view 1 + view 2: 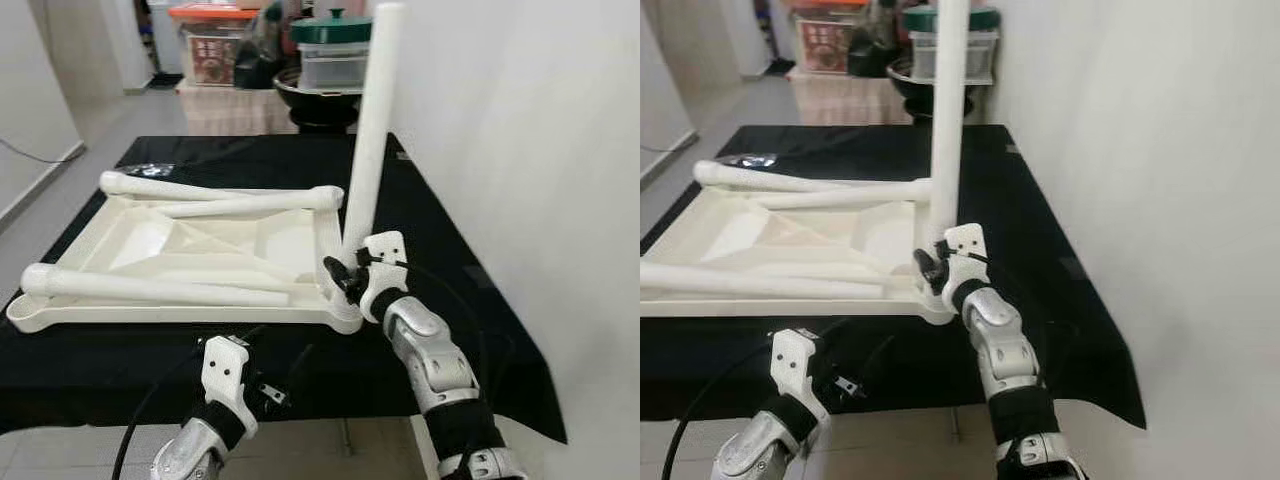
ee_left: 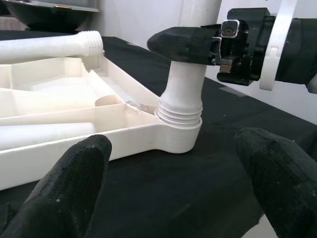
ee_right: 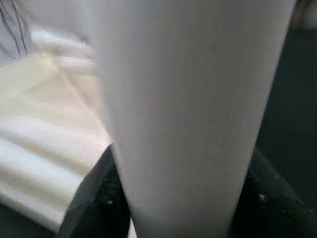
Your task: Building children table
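A white children's tabletop [image 1: 150, 250] lies upside down on the black-covered table [image 1: 440, 220]. One white leg [image 1: 372, 130] stands upright in its near right corner socket [image 2: 179, 130], threads showing at the base. My right gripper [image 1: 345, 272] is shut on this leg just above the socket; the leg [image 3: 193, 114] sits between its black fingers [image 3: 94, 198]. Three loose legs lie across the tabletop: one near the front [image 1: 160, 288] and two further back [image 1: 240, 203]. My left gripper [image 2: 173, 148] hangs open by the table's front edge, facing the socket corner and holding nothing.
A white wall [image 1: 520, 150] runs close along the table's right side. Beyond the far end stand plastic bins [image 1: 215, 40], a green-lidded container [image 1: 335, 45] and a dark wok [image 1: 315, 95]. A black cable [image 1: 150, 400] hangs by my left arm. Open floor lies left.
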Tool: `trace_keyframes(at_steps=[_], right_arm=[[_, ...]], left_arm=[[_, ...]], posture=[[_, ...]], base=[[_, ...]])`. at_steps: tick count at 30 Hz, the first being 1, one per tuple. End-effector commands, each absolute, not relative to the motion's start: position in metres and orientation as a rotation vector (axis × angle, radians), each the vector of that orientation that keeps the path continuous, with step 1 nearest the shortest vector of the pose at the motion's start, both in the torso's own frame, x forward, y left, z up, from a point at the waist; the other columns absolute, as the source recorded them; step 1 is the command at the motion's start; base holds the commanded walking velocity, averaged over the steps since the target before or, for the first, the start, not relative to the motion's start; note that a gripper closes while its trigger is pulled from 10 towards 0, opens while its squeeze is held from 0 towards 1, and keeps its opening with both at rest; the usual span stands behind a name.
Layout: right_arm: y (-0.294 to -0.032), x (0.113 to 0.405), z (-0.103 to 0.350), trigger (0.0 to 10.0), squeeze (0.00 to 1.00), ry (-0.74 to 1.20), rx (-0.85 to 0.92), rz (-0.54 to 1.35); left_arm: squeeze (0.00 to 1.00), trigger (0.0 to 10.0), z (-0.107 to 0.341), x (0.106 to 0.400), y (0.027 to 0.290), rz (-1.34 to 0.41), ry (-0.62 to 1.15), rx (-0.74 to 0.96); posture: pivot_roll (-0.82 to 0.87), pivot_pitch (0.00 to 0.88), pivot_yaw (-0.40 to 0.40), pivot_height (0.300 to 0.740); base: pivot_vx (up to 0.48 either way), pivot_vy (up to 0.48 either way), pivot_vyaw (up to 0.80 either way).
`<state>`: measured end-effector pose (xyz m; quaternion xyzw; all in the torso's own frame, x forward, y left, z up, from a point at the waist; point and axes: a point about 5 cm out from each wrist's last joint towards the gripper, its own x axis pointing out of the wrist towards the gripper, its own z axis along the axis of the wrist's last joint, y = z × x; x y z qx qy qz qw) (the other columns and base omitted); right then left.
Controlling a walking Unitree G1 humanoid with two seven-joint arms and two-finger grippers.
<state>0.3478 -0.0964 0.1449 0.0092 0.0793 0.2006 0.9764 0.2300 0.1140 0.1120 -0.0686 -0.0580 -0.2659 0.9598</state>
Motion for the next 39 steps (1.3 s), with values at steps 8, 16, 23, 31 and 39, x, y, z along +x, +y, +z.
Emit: trace_keyframes(at_steps=[8, 16, 23, 31, 39], right_arm=[[-0.089, 0.341, 0.177, 10.0, 0.0, 0.061, -0.025, 0.961], [-0.097, 0.345, 0.171, 10.0, 0.0, 0.122, -0.196, 1.116], [-0.107, 0.356, 0.174, 0.0, 0.0, 0.153, -0.193, 1.132], [-0.122, 0.357, 0.16, 0.0, 0.0, 0.205, -0.121, 1.095], [-0.129, 0.342, 0.125, 0.0, 0.0, 0.252, -0.077, 0.418]], left_arm=[[0.0, 10.0, 0.105, 0.231, 0.114, -0.535, -0.091, -0.14], [0.0, 10.0, 0.103, 0.231, 0.112, -0.534, -0.09, -0.142], [0.0, 10.0, 0.102, 0.231, 0.112, -0.534, -0.089, -0.143], [0.0, 10.0, 0.103, 0.23, 0.11, -0.538, -0.09, -0.149], [0.0, 10.0, 0.104, 0.228, 0.113, -0.536, -0.092, -0.152]], posture=[[0.05, 0.057, -0.038, 0.74], [0.05, 0.039, -0.044, 0.74], [0.06, 0.037, -0.047, 0.74], [0.04, 0.043, -0.04, 0.74], [0.02, 0.072, -0.035, 0.74]], base=[[0.0, 0.0, 0.0], [0.0, 0.0, 0.0], [0.0, 0.0, 0.0], [0.0, 0.0, 0.0], [0.0, 0.0, 0.0]])
